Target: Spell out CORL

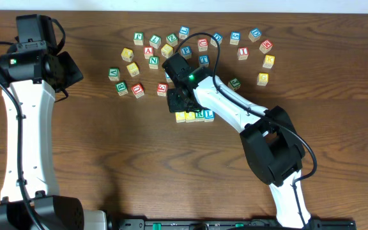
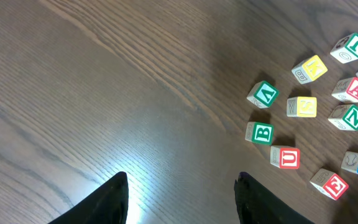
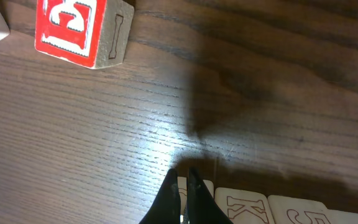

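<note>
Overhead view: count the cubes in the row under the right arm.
4, side by side just below the right arm: yellow cube, second yellow, R, L. None seem hidden.

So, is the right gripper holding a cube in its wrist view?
No, the right gripper is shut with nothing in it, close to the row of cubes.

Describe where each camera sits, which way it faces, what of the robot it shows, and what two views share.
Overhead: fixed above the table, looking straight down; left arm, right arm, loose blocks and a row of four blocks show.
Left wrist: on the left arm, facing down at bare wood and some loose blocks; the left jaws show, open.
Right wrist: on the right arm, close above the table; the right jaws show, shut, by the row.
Shared: overhead and right wrist both see the row.
</note>
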`<move>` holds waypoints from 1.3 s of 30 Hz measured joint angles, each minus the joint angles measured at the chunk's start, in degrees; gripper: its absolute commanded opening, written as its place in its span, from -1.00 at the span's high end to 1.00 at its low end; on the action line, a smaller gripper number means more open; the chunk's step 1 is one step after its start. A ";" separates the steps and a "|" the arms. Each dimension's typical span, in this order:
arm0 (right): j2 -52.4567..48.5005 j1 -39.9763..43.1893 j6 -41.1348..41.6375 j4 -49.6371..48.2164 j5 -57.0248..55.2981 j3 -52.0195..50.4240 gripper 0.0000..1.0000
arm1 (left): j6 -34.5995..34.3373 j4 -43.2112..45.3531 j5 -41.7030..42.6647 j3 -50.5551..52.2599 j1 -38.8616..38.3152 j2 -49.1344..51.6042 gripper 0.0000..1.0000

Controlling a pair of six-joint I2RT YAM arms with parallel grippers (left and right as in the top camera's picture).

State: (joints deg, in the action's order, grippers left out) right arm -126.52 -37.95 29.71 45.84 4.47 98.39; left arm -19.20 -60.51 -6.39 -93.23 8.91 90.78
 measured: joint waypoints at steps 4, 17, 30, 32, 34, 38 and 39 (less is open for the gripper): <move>0.00 0.00 0.00 0.22 0.00 0.00 0.97 | 0.00 0.00 0.02 0.00 0.00 0.00 -0.08; 0.70 4.31 -0.17 4.28 0.13 4.22 0.76 | 0.00 0.00 0.00 0.00 0.00 0.00 -0.08; 9.25 14.88 -2.60 26.01 -0.15 1.36 0.80 | 0.00 -0.02 0.00 0.00 0.00 0.00 -0.09; 9.16 14.84 -3.17 25.99 -0.09 -2.16 0.81 | 0.00 0.00 0.02 0.00 0.00 0.00 -0.08; 9.14 14.82 -3.50 25.49 0.00 -3.89 0.78 | 0.00 0.00 0.00 0.00 0.00 0.00 -0.09; 9.14 14.82 -4.70 25.51 0.07 -4.46 0.81 | 0.00 0.00 0.00 0.00 0.00 0.00 -0.08; 9.14 14.82 -5.01 25.64 0.11 -4.46 0.84 | 0.00 0.00 0.02 0.00 0.00 0.00 -0.09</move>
State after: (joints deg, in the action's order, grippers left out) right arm -117.38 -23.14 24.71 71.48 4.58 93.93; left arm -19.20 -60.51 -6.37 -93.23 8.91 90.78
